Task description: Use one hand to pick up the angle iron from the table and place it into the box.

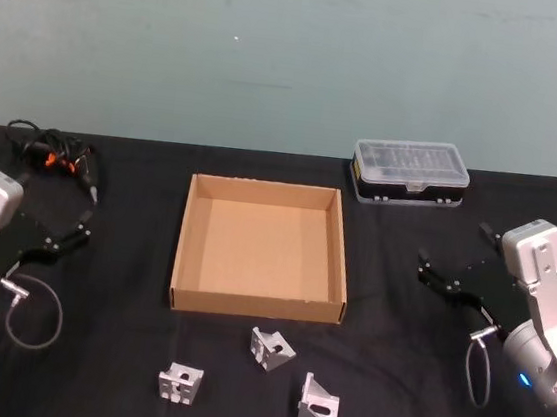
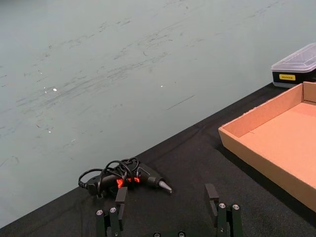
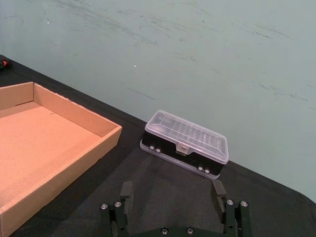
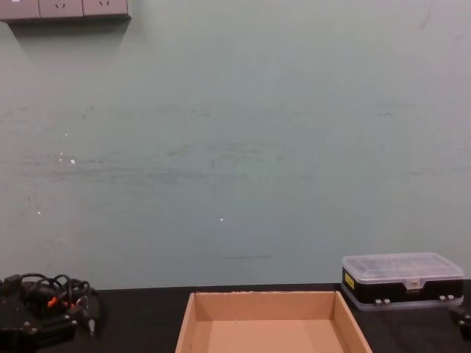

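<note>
Jaws of both black two-fingered grippers stand spread with nothing between them. In the head view the left gripper sits at the left edge of the frame and the right gripper at the right edge, each over the flat black tabletop and well apart from the metal parts. The left wrist view shows the left gripper's fingers parted above bare black cloth, and the right wrist view shows the same for the right gripper.

Three small light-grey metal L-shaped brackets lie at the bottom centre of the head view, between the two arms and touched by neither: one angle iron just below the box's front wall, a second angle iron lower left, and a third angle iron lower right.

At the centre of the frame sits the shallow brown cardboard box with low walls, its floor bare. A black plastic organiser case with a clear lid stands upper right of the box. A black corded tool lies at upper left.
</note>
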### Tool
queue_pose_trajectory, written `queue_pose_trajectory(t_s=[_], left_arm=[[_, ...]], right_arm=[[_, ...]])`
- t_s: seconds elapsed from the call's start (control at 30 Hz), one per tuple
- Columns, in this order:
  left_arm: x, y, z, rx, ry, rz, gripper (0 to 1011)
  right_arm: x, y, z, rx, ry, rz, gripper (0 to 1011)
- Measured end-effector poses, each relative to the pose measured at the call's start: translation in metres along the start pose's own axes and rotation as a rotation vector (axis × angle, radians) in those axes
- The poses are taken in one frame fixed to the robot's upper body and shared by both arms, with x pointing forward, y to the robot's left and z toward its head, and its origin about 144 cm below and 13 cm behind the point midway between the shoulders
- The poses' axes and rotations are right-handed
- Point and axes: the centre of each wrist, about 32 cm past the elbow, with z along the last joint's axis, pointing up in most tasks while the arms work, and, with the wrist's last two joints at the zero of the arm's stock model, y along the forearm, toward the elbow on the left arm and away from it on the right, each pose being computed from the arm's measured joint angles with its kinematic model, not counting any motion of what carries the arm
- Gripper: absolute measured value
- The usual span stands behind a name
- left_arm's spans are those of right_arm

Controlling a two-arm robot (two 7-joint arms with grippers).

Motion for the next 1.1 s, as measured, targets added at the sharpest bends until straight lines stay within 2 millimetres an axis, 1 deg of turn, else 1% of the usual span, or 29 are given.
queue_pose_trajectory(t_s=[1.1], left_arm=[[0.0000,0.0000,0.0000,0.000,0.000,0.000,1000]], right_arm=[[0.0000,0.0000,0.0000,0.000,0.000,0.000,1003]])
